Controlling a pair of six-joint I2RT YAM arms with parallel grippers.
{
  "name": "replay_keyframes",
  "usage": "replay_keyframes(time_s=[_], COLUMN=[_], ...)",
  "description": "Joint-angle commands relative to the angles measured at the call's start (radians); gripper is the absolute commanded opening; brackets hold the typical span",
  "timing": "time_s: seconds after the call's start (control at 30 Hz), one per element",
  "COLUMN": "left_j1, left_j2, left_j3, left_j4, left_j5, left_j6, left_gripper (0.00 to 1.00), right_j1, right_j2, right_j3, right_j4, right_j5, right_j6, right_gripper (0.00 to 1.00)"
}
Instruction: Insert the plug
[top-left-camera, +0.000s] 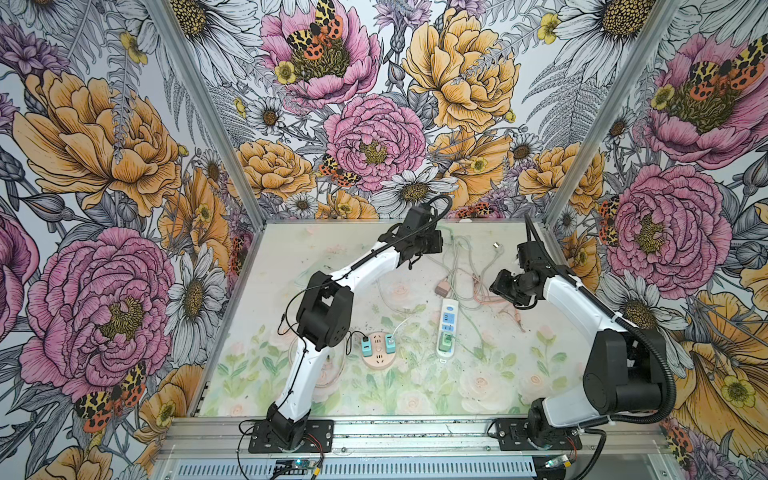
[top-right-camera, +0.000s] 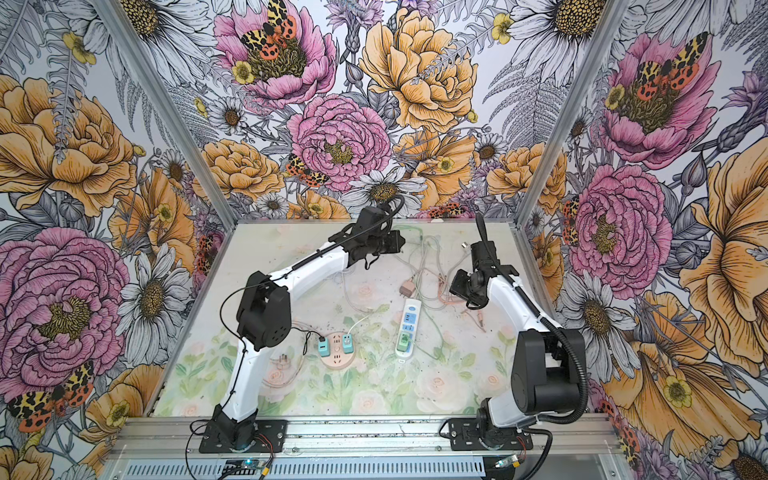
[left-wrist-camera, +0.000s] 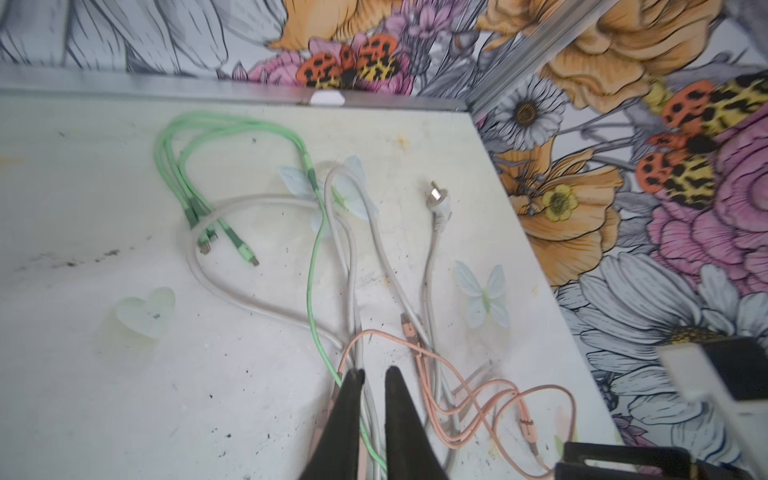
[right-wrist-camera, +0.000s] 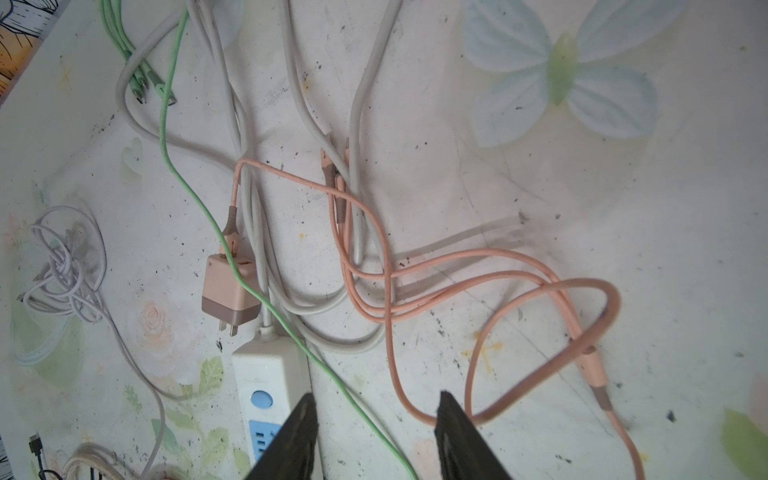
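A peach charger plug (right-wrist-camera: 230, 291) lies loose on the table (top-left-camera: 291, 270) with its prongs bare, just beyond the end of the white power strip (right-wrist-camera: 266, 374). Both top views show the plug (top-left-camera: 441, 286) (top-right-camera: 406, 287) and the strip (top-left-camera: 448, 328) (top-right-camera: 409, 328). My right gripper (right-wrist-camera: 376, 395) hangs open over the strip's end and a peach cable (right-wrist-camera: 540, 282), holding nothing. My left gripper (left-wrist-camera: 375, 370) hovers over the cable tangle farther back. Its jaws are nearly together, with grey and green cables showing through the slit and nothing plainly held.
A green charger (top-left-camera: 446, 340) sits in the strip. A round peach socket (top-left-camera: 378, 351) with two teal chargers stands front centre. Green (left-wrist-camera: 232, 137), grey (left-wrist-camera: 249, 299) and peach cables sprawl across the back. A white wall plug (left-wrist-camera: 438, 195) lies near the back right corner.
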Motion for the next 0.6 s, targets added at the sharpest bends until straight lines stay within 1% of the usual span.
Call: replay_keyframes(time_s=[0.0,0.2,0.23,0.3,0.37,0.43,0.53,0.57], left_j1=[0.083,0.174,0.186,0.193,0.173,0.142,0.096,0.08], left_j2=[-0.092,-0.172,-0.174,-0.145,-0.099,-0.058,-0.007,0.01], left_j3=[-0.11,-0.248,-0.25,-0.202,-0.128,-0.08,-0.05,-0.037], left_j4=[0.153,0.262,0.268,0.219,0.12,0.061,0.054,0.053], left_j5=[0.071,0.116,0.141,0.211,0.236,0.232,0.218,0.208], left_j6=[-0.047,-0.114,-0.12,-0.091,-0.033,0.013,0.034,0.029], left_gripper=[0.14,0.14,0.15,0.2,0.28,0.33,0.37,0.43], right_j1=[0.009,0.017,0.017,0.02,0.024,0.031,0.042,0.047], right_j2=[-0.023,-0.034,-0.036,-0.037,-0.035,-0.031,-0.026,-0.024], right_j3=[0.0,-0.001,-0.003,-0.005,-0.005,-0.005,0.0,0.002], right_j4=[0.021,0.019,0.019,0.019,0.019,0.019,0.02,0.021], right_j5=[0.013,0.016,0.015,0.016,0.015,0.018,0.021,0.021], right_j6=[0.002,0.005,0.005,0.008,0.011,0.014,0.015,0.015], right_gripper=[0.48,0.47,0.47,0.47,0.47,0.47,0.47,0.47])
